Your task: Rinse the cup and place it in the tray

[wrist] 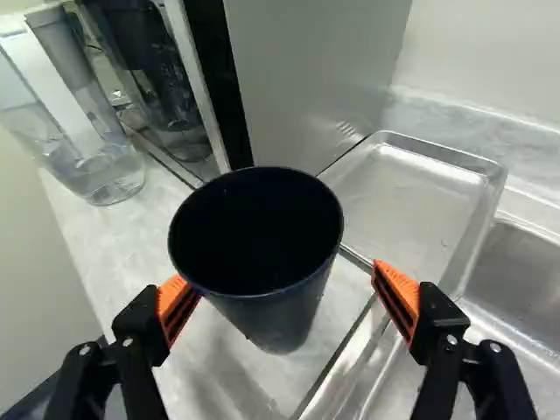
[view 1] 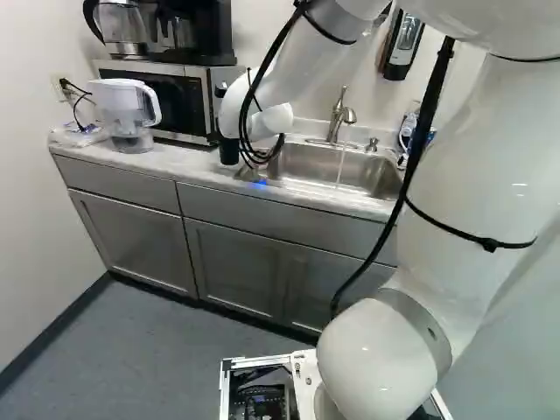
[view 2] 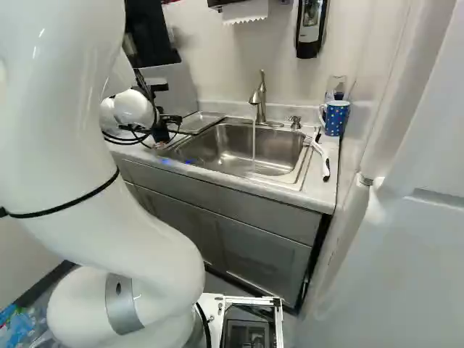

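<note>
Cup upright beside the tray, open claw around it

We see the dark cup point(wrist: 293, 306) standing mouth up on the pale tabletop point(wrist: 192, 376), just outside the shallow metal tray point(wrist: 420, 197). It is not in the tray. Our claw point(view 2: 171, 119) is open: its two orange-padded fingers stand well spread, one on each side of the cup. One pad point(wrist: 398, 289) is clearly apart from the cup's wall; the other is very close, and we cannot tell whether it touches. The cup's inside is too dark for us to make out what is in it.

The tray lies between the microwave point(view 1: 197, 105) and the sink point(view 2: 279, 138). Water point(view 2: 254, 148) runs from the faucet point(view 2: 259, 98) down into the sink, well apart from the cup. Along the tabletop, near the microwave, we have a clear pitcher point(view 1: 127, 109) with a white handle. A dark coffee maker point(view 1: 206, 35) sits on top of the microwave.

At the right of the right base view, a blue patterned mug point(view 2: 336, 119) stands near the sink's corner, with a brush point(view 2: 321, 156) on the tabletop just beside the sink. A small pump point(view 2: 295, 122) stands between the faucet and that mug. On the wall above we see a dispenser point(view 2: 310, 29) and a sheet of paper towel point(view 2: 245, 10).
</note>
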Tool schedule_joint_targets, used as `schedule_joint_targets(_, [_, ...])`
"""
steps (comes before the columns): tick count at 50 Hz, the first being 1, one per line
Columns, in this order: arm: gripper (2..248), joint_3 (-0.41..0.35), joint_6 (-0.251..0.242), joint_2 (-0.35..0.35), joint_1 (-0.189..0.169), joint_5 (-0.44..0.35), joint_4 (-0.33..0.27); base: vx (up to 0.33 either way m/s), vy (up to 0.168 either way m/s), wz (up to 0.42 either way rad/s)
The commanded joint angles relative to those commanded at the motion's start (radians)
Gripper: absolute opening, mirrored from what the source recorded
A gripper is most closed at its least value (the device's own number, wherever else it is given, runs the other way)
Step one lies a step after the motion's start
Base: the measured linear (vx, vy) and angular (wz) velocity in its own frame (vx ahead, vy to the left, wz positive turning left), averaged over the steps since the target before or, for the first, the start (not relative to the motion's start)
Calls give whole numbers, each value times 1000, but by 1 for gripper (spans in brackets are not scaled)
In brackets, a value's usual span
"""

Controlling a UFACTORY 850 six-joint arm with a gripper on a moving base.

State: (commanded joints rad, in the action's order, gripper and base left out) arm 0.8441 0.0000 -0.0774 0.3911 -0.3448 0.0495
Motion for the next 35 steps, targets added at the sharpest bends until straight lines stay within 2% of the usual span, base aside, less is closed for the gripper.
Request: schedule_joint_targets(35, [247,-14,0,-39,7,-94,0,0,0,0])
